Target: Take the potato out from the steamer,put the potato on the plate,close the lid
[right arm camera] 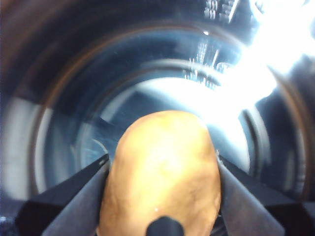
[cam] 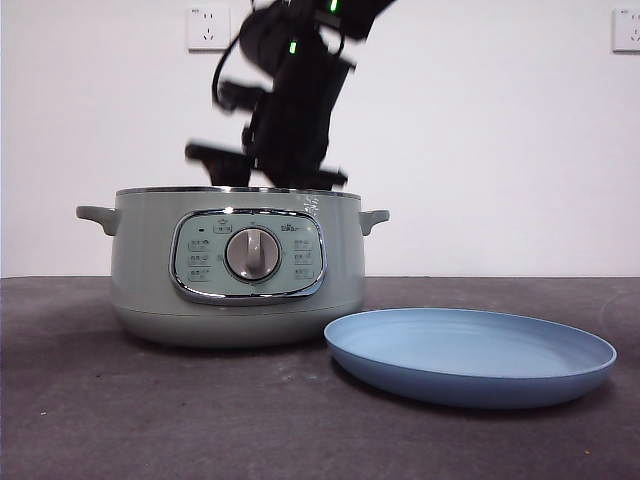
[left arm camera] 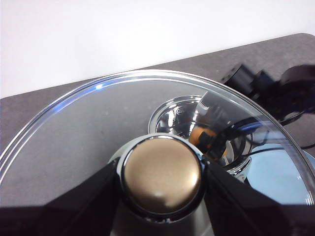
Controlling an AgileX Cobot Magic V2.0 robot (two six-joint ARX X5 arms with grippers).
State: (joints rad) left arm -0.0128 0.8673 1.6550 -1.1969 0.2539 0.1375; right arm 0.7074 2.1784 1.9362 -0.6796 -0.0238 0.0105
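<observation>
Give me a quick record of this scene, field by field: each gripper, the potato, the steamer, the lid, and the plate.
right gripper: reaching down into the steamer, jaws closed on either side of the potato
left gripper: jaws clamped on the lid's knob, lid held off the pot
potato: orange-brown, inside the pot, gripped
steamer: sage green, uncovered, dial facing the front camera
lid: glass, chrome rim
plate: light blue, on the table beside the steamer, nothing on it

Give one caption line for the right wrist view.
Right pincer shut on the potato inside the steamer.
</observation>
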